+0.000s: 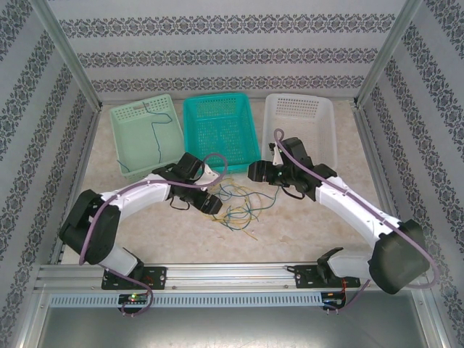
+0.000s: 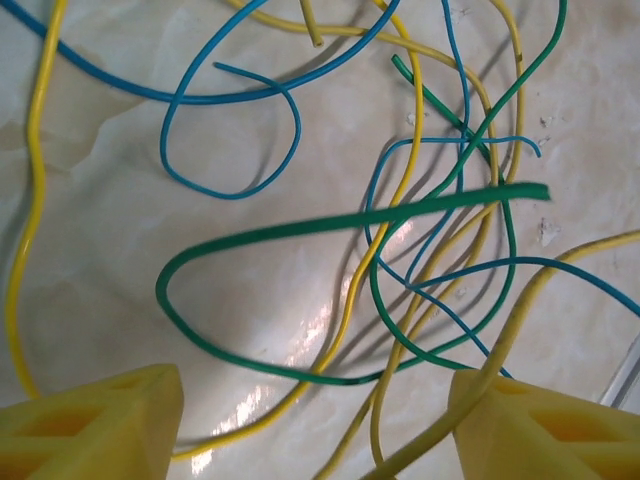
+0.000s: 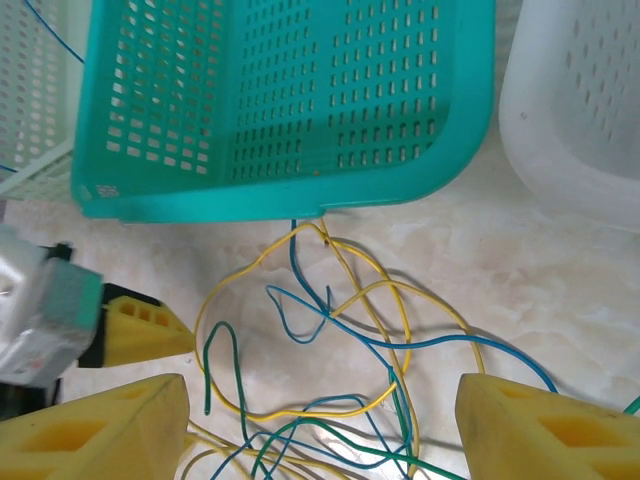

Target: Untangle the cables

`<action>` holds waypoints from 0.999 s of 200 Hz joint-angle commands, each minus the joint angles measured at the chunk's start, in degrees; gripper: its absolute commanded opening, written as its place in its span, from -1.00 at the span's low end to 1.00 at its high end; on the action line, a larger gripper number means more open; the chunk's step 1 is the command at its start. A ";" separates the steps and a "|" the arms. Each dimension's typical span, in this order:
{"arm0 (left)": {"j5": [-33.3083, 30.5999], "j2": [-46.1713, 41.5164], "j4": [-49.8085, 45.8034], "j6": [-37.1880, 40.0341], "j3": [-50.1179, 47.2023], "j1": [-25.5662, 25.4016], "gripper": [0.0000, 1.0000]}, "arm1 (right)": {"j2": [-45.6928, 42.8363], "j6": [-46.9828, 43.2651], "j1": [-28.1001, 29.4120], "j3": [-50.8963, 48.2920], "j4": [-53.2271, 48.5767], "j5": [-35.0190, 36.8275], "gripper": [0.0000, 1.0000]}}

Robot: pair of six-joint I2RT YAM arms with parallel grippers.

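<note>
**Both grippers spread above the tangle**

The cables point(image 1: 235, 204) lie in a loose knot of yellow, blue and green strands on the marbled worktop point(image 1: 304, 221). They sit just in front of the teal basket point(image 1: 217, 127), between the two grippers.

The left gripper point(image 1: 215, 207) hangs low over the left side of the knot, with its yellow fingers point(image 2: 90, 425) set wide apart. A green strand point(image 2: 300, 228) loops across the gap ahead of them. A yellow strand point(image 2: 515, 330) runs against the tip of the right-hand finger, but nothing is pinched.

The right gripper point(image 1: 254, 172) sits at the far right edge of the knot. Its fingers point(image 3: 100, 430) are spread as well, with nothing clamped between them and the strands lying below.

A light green basket point(image 1: 145, 134) stands left of the teal one and holds a single blue strand point(image 1: 153, 138). A white basket point(image 1: 301, 123) stands to the right.
</note>
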 commanded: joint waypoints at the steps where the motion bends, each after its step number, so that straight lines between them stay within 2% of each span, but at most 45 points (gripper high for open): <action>1: -0.26 0.32 2.34 0.14 1.41 -0.83 0.22 | -3.88 -0.75 -0.83 -1.43 0.01 2.11 0.44; 12: -0.63 -0.34 2.42 -0.28 1.57 -0.81 0.01 | -4.87 -0.67 -0.96 -2.03 0.13 2.55 0.44; 27: -0.92 -2.04 2.57 -1.02 2.26 -0.81 -0.43 | -5.10 -0.90 -0.96 -2.31 -0.09 2.48 0.45; 52: -1.87 -6.12 1.15 -1.64 4.69 -0.82 -0.80 | -4.29 -1.13 -0.88 -2.37 -0.52 2.30 0.45; 99: -2.42 -11.49 -1.57 -2.22 9.99 -0.74 -0.86 | -5.49 0.60 -0.53 -4.98 2.03 3.23 0.46; 136: 0.16 -12.43 -1.76 -3.22 13.37 -0.73 -0.88 | -7.59 0.92 0.44 -7.39 4.16 2.54 0.48; 165: 2.62 -12.46 -1.32 -3.81 14.72 -0.76 -0.89 | -8.13 -2.64 4.07 -6.64 4.18 2.75 0.55; 200: 5.38 -14.02 1.37 -5.70 14.74 -0.73 -0.89 | -7.13 -1.50 4.22 -8.48 6.12 2.49 0.53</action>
